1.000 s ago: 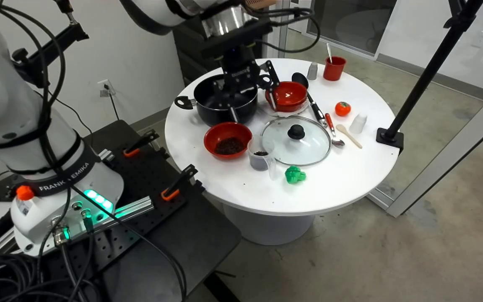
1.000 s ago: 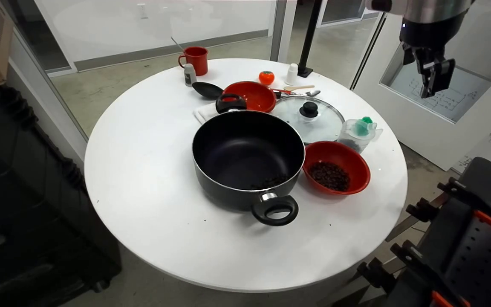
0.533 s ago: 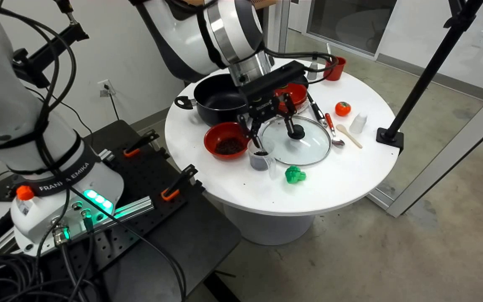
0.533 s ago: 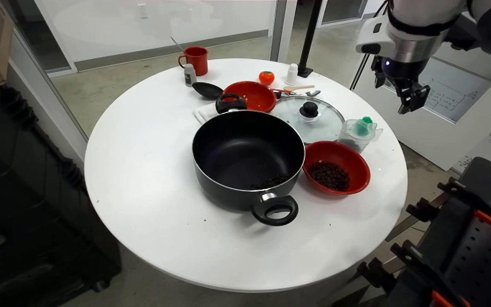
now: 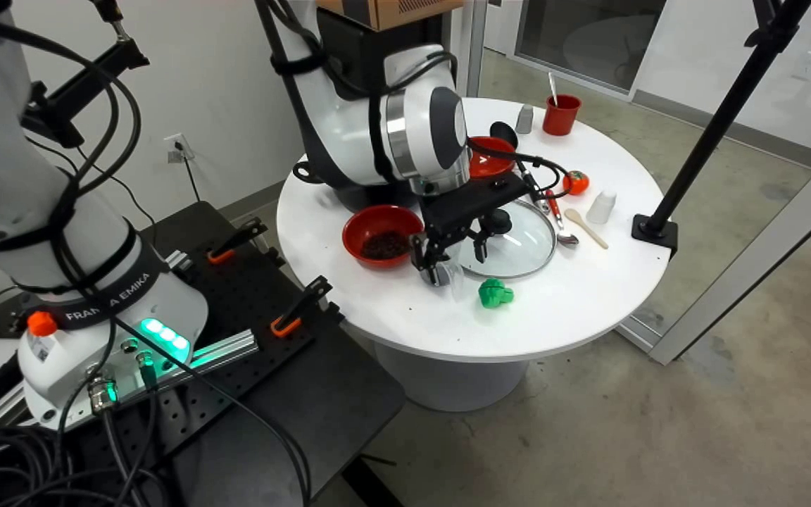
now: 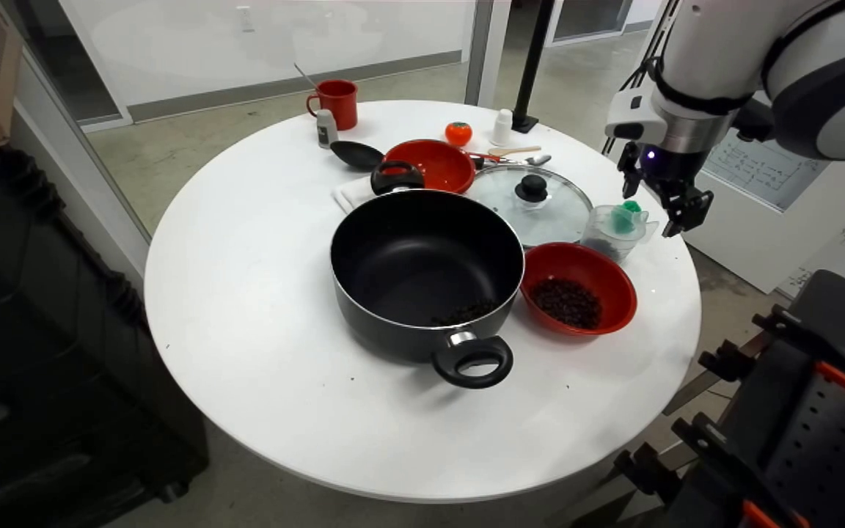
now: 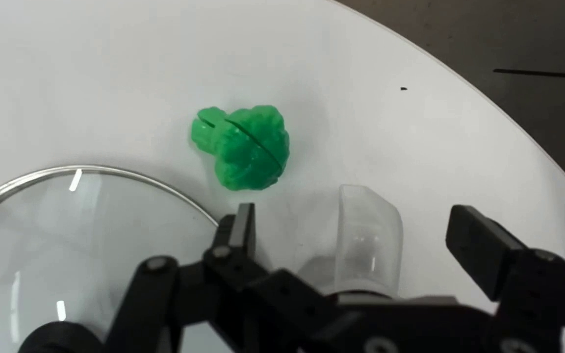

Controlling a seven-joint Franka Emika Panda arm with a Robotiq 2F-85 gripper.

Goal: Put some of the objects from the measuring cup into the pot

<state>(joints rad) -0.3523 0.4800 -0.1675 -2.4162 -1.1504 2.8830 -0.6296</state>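
The measuring cup is small, pale and translucent, with dark pieces low inside. It stands upright on the table; its handle shows in the wrist view, its body hidden by my gripper. My gripper is open and empty, with the handle between its fingertips in that picture. In both exterior views the gripper is low at the cup; I cannot tell whether they touch. The wide black pot has black handles and some dark beans inside near one handle. My arm hides most of the pot in an exterior view.
A red bowl of dark beans stands between the pot and the cup. A glass lid with a black knob and a green toy broccoli lie near the gripper. Red bowls, a ladle and a tomato are farther back.
My gripper has come down from high up to the level of the measuring cup, staying open. The cup, pot and other objects have not moved.
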